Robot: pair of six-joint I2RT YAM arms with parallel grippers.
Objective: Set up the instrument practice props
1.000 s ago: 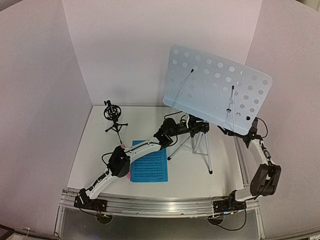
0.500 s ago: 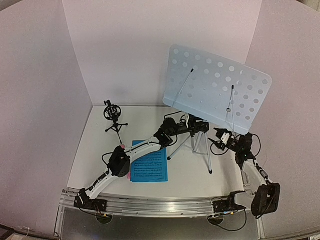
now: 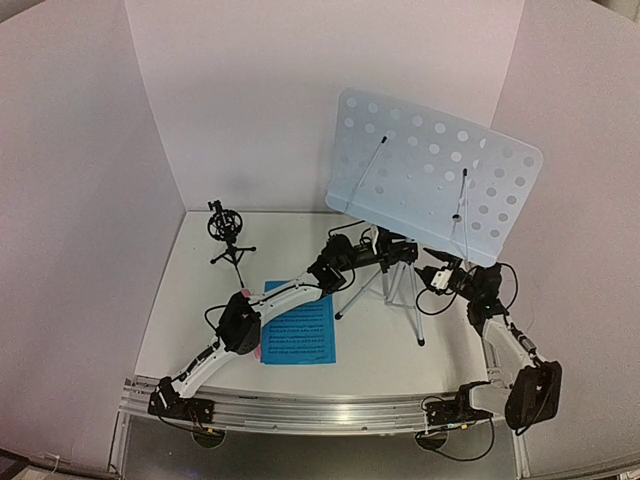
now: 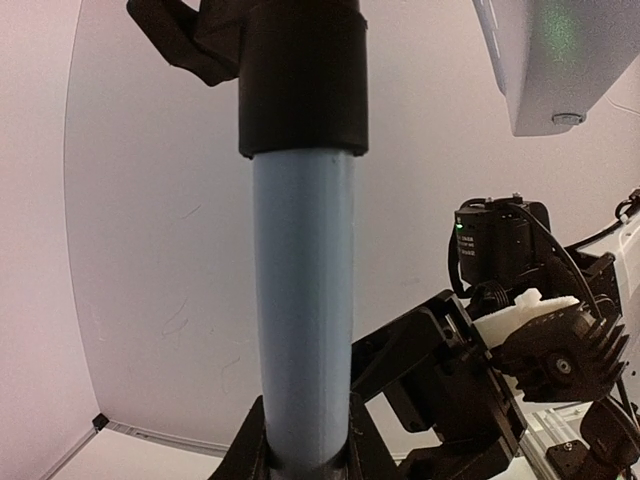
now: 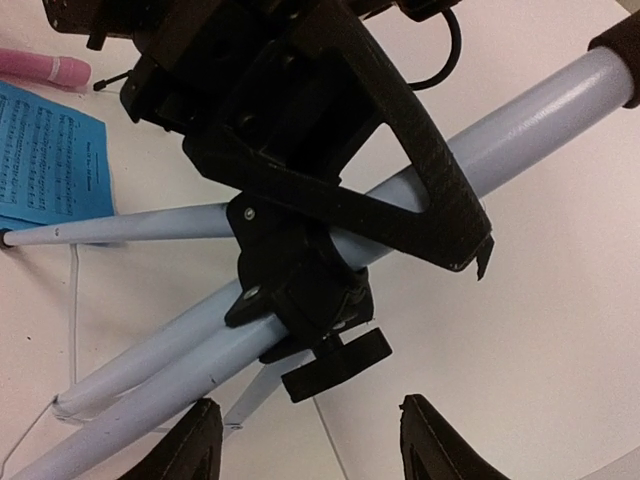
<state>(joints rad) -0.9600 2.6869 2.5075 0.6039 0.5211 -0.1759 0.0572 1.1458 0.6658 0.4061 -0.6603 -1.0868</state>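
Jaws of the left gripper (image 3: 388,250) pinch the grey-blue pole (image 4: 300,300) of the music stand (image 3: 440,180), just above its tripod hub. Jaws of the right gripper (image 5: 320,445) are spread and empty near the tripod legs. The stand is upright on the white worktop (image 3: 390,345). Blue sheet music (image 3: 298,335) lies flat to its left, with a pink microphone (image 5: 40,68) just beside it. A black mic holder (image 3: 228,235) stands far left. Plain pale walls (image 3: 250,100) enclose three sides.

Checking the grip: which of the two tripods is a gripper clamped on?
The silver tripod: the left gripper clamps its pole. The small black tripod stands apart, untouched.
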